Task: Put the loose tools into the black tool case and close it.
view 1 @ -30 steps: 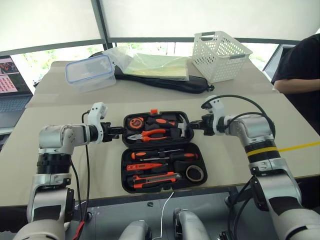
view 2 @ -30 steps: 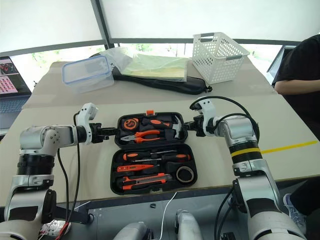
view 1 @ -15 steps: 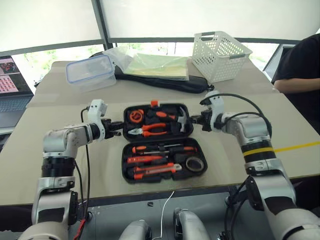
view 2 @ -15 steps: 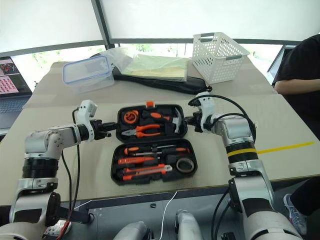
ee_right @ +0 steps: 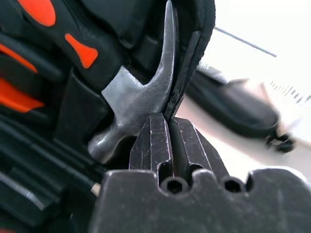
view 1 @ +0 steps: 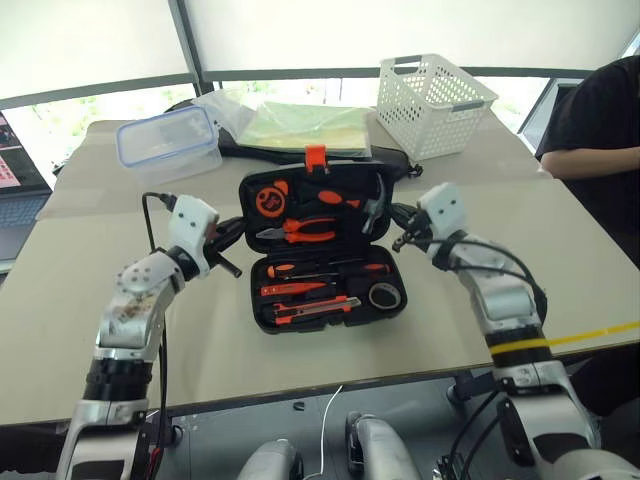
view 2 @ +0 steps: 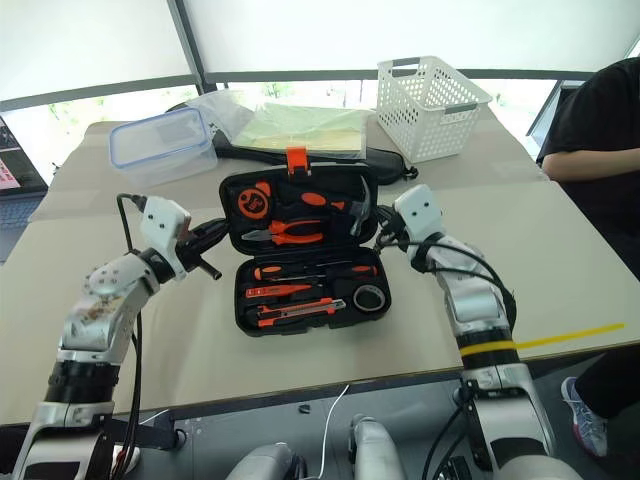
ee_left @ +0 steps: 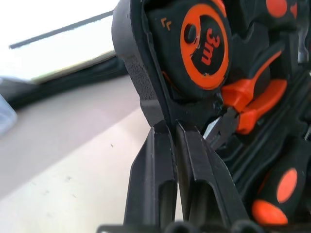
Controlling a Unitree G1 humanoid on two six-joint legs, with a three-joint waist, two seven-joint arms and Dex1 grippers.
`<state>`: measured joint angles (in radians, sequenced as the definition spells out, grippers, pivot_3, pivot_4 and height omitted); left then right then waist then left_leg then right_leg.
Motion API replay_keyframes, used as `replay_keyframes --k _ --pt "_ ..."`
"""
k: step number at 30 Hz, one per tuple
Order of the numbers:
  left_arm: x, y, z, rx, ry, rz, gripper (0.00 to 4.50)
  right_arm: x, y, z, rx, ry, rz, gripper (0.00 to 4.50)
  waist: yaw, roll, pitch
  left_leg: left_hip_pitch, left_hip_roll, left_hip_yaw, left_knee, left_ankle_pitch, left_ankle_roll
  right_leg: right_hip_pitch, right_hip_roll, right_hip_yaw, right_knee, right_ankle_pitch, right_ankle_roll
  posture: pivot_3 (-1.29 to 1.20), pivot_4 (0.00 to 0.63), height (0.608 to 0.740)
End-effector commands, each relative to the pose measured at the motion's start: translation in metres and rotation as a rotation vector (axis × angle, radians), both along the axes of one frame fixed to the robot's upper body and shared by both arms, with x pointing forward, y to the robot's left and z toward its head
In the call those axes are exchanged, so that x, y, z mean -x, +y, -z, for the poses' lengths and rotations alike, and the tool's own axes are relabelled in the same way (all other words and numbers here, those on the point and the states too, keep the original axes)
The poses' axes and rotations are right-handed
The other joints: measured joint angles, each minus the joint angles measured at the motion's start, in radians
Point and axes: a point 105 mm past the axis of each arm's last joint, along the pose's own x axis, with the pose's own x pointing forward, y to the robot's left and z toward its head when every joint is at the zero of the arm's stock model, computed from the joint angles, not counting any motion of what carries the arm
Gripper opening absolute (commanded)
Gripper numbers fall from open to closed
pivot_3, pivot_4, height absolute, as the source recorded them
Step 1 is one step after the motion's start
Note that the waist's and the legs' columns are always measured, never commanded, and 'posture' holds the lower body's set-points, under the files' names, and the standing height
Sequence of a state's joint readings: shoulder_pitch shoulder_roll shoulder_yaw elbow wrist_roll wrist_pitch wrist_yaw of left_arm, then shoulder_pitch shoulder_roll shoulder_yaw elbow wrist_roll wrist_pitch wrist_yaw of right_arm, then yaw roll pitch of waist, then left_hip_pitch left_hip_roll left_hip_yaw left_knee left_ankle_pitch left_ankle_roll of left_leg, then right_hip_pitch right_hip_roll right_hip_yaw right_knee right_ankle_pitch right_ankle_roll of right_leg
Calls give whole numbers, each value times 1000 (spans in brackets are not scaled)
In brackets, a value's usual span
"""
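Centrally on table: black case, open, lid raised to a steep tilt, orange latch at top edge. Base flat on table, holding two screwdrivers, tester pen, knife and tape roll. Lid slots holding tape measure, pliers and hammer.

Left gripper: fingers closed on lid's left edge just below tape measure. Right gripper: fingers likewise closed on lid's right edge beside hammer head. Both grippers roughly level, aimed inward at case from opposite sides.

Beyond case: long black bag under clear plastic sheets. Clear blue-rimmed box at far left, white basket at far right. Laptop off table's left edge. Person in dark sleeve at right, forearm resting on table.
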<state>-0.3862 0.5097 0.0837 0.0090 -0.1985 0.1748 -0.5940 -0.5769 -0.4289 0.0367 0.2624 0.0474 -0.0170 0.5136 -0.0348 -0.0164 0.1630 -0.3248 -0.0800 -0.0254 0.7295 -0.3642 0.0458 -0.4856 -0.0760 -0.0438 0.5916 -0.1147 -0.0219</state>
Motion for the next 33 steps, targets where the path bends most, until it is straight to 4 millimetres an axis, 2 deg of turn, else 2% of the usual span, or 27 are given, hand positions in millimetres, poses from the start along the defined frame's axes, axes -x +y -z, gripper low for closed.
replay_keyframes --k 1,5,6,9,13,15,16,18,19,21,22,25,27,28,29,33 --pt "8 9 -2 -79 -96 -59 39 17 -11 11 78 -69 -5 76 7 0 0 4 1 0 -1 0 0 5 0 3 -1 0 0 0 150 740" --pt "19 12 0 -36 -83 -77 39 35 -17 24 105 -66 -33 76 16 0 0 25 5 0 -15 -2 3 25 2 5 -8 -2 1 0 150 740" --pt "26 13 -2 -20 -74 -65 365 41 -21 21 103 -68 -38 27 17 0 0 26 7 0 -16 -2 3 26 4 5 -9 -3 3 0 150 740" --pt "50 21 -10 10 -8 -38 1363 66 -38 2 98 -61 -60 974 20 0 0 24 8 0 -16 -2 3 24 6 5 -11 -2 0 0 150 740" --pt "74 63 -19 45 137 -87 2887 108 -53 -13 92 89 -182 2318 23 0 0 11 9 0 -14 -2 5 12 7 5 -8 -1 0 0 150 740" --pt "78 85 -13 51 261 -87 3649 132 -54 -4 103 249 -283 2990 24 0 0 12 9 0 -14 -2 5 13 7 4 -13 -1 0 0 150 740" --pt "74 94 -12 24 282 -91 4016 142 -51 0 105 322 -339 3025 24 0 0 12 9 0 -15 -3 5 13 7 4 -13 -2 0 0 150 740" --pt "57 101 -9 -15 314 -85 4016 156 -43 9 91 440 -426 3025 32 -1 1 19 9 0 -16 -3 5 20 10 3 -13 -3 0 0 150 740" --pt "48 100 -10 -38 303 -67 4016 160 -40 13 93 482 -454 3025 37 -1 1 23 10 0 -17 -5 8 25 14 3 -15 -6 5 0 150 740" --pt "31 93 -7 -84 311 -30 4039 163 -33 21 115 523 -491 2459 51 -1 2 25 10 0 -17 -10 17 28 14 3 -16 -8 7 0 150 740" --pt "19 85 -5 -123 297 8 4039 164 -28 26 138 539 -515 2349 52 -2 2 26 10 0 -14 -10 17 30 14 3 -15 -8 8 0 150 740" --pt "-9 55 0 -220 269 119 3412 162 -15 39 198 569 -566 1324 54 -3 2 26 9 2 -13 -6 10 29 14 4 -14 -7 8 0 150 740" --pt "-23 37 6 -267 271 170 2624 158 -10 48 247 572 -579 545 56 -4 1 23 8 2 -13 -5 9 27 14 3 -14 -3 1 0 150 740" --pt "-28 31 7 -281 268 193 2404 156 -8 51 261 573 -584 320 54 -4 1 23 9 2 -13 -5 8 26 13 3 -15 -3 1 0 150 740" --pt "-32 25 8 -295 262 213 1951 155 -6 54 272 576 -591 0 52 -4 1 23 9 2 -12 -5 8 25 12 4 -14 -3 1 0 150 740" --pt "-51 -12 21 -411 233 307 487 143 3 68 325 584 -608 0 40 -4 1 16 8 2 -13 -5 8 19 10 1 -14 -2 1 0 150 740"
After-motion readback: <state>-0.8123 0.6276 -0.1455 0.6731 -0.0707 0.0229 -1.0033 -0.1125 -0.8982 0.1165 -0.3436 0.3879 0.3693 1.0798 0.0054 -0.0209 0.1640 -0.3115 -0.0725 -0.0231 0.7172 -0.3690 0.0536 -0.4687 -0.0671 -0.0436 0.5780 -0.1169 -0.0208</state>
